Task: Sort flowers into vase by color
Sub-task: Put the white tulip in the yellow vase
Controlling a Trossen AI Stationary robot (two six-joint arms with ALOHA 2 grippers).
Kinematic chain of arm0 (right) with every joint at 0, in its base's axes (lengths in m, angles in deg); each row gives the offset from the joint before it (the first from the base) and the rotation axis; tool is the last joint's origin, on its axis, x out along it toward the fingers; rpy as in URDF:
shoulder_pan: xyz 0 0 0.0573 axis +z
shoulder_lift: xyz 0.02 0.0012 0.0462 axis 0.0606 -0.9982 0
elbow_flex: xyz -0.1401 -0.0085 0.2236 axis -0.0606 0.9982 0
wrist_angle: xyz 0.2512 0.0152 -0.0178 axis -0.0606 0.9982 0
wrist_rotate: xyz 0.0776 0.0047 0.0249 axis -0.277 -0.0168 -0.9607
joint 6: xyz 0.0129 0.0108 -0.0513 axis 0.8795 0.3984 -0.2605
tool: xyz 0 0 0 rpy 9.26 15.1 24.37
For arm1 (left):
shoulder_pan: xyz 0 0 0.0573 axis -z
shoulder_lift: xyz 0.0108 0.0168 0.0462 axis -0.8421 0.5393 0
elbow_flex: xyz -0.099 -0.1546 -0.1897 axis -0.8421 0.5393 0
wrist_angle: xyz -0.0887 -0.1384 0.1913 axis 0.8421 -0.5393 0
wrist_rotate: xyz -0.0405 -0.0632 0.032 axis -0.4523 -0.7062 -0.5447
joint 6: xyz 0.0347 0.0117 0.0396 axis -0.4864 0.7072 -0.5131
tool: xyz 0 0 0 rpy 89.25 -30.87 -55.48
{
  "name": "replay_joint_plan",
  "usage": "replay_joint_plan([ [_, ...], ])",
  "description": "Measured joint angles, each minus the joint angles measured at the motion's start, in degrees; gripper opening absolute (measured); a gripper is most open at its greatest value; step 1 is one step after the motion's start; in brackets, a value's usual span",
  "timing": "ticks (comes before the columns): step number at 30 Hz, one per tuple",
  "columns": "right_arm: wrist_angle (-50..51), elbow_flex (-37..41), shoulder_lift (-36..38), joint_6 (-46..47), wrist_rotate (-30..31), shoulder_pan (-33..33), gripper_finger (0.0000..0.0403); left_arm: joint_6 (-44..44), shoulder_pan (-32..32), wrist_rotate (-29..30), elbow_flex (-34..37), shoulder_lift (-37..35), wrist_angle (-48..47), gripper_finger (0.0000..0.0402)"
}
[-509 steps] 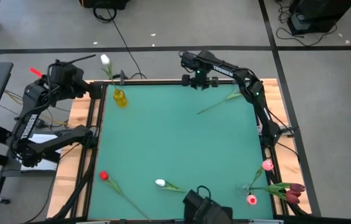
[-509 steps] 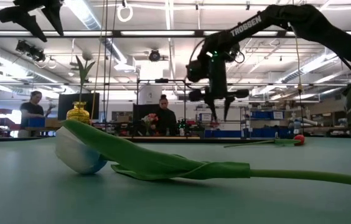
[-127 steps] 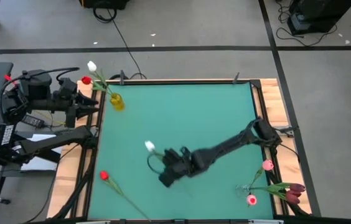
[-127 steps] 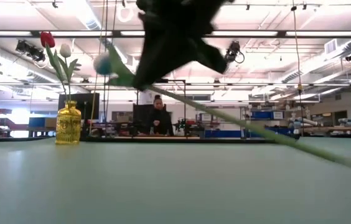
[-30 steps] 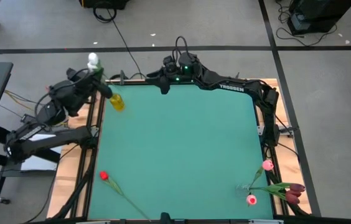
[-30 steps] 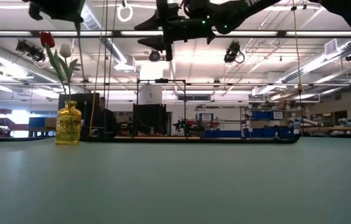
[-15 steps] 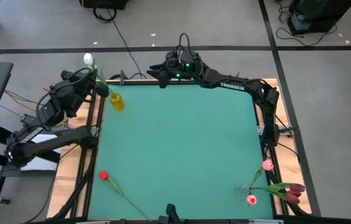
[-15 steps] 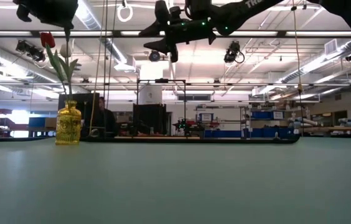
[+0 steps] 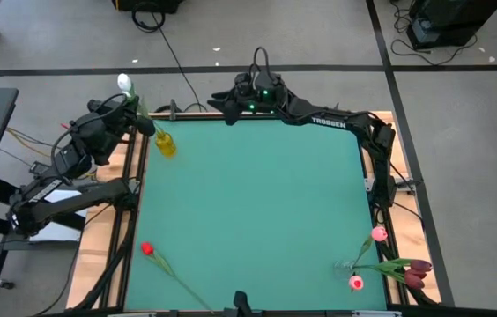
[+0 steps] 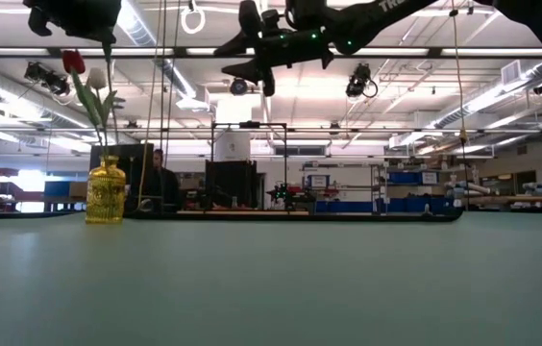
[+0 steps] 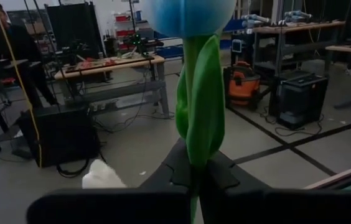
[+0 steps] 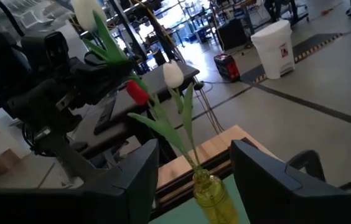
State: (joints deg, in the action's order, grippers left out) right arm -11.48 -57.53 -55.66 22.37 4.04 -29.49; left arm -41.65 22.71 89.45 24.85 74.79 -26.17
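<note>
A yellow glass vase stands at the table's far left corner with a red tulip and a white tulip in it. My left gripper hangs above and just left of the vase, shut on another white tulip. That tulip's head stands above the fingers. Whether its lower stem end reaches the vase, I cannot tell. My right gripper is open and empty, high over the far edge and facing the vase. A red tulip lies at the near left. My left gripper pinches the white tulip's stem between its two fingers, below the head, where a green leaf wraps it. The fingers lie across the stem. The tulip is near upright, head up, lifted clear of the table.
Two pink tulips and dark maroon ones lie at the near right corner. Between them and the vase the green mat is bare. A person sits in the room beyond the table.
My left gripper has shifted a little toward the table's far side and shut on the white tulip. My right gripper has moved slightly left along the far edge, staying open. Both have held still over the last half second.
</note>
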Motion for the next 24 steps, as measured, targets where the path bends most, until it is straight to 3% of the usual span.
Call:
replay_joint_plan([
  [11,0.51,0.00,0.00,0.00,-0.02,1.14,0.0206,1.81,0.00,-1.01,0.07,0.01,-5.80,0.0013],
  [24,0.48,0.00,0.00,0.84,0.22,1.26,0.0206,1.60,0.02,-1.04,-0.11,0.04,-2.69,0.0015],
])
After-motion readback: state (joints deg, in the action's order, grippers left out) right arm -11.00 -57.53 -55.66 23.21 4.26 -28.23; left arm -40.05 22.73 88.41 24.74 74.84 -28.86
